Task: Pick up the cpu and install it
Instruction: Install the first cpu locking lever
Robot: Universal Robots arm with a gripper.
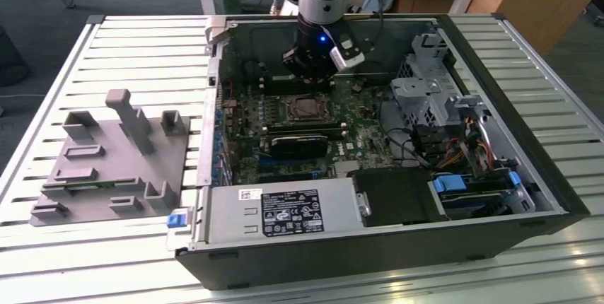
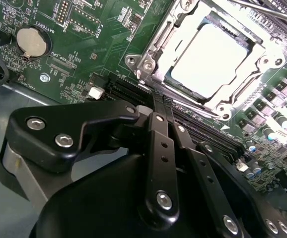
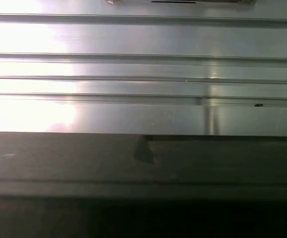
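Exterior view: open computer case (image 1: 552,177) lying on its side on a slatted metal table (image 1: 141,42), filling the centre and the exterior view's right. Green motherboard (image 1: 358,127) exposed inside. Robot arm coming down from the top centre of the frame, with its black gripper (image 1: 316,85) hovering just above the board, close behind the socket (image 1: 304,108). Seated in that socket, the cpu (image 1: 304,109), seen here as a small square patch within a metal frame. Towards the lower centre, a grey power supply box (image 1: 283,212) with labels. At the exterior view's left, close beside the case, a grey plastic fixture (image 1: 104,170) with upright posts.

Second wrist view: gripper (image 2: 157,101) in close-up, black fingers (image 2: 162,148) drawn together tip to tip, with nothing held between them. Just beyond the tips, the cpu (image 2: 210,59), a pale silvery square lying flat inside the metal frame of the socket (image 2: 148,62), not touched by the gripper. Between tips and socket, dark memory slots (image 2: 128,89). Further off on the green motherboard (image 2: 84,49), a round coin battery (image 2: 33,40).

First wrist view: bright ribbed metal surface (image 3: 143,64), and against it a dark flat band (image 3: 143,168); cannot tell what the band belongs to.
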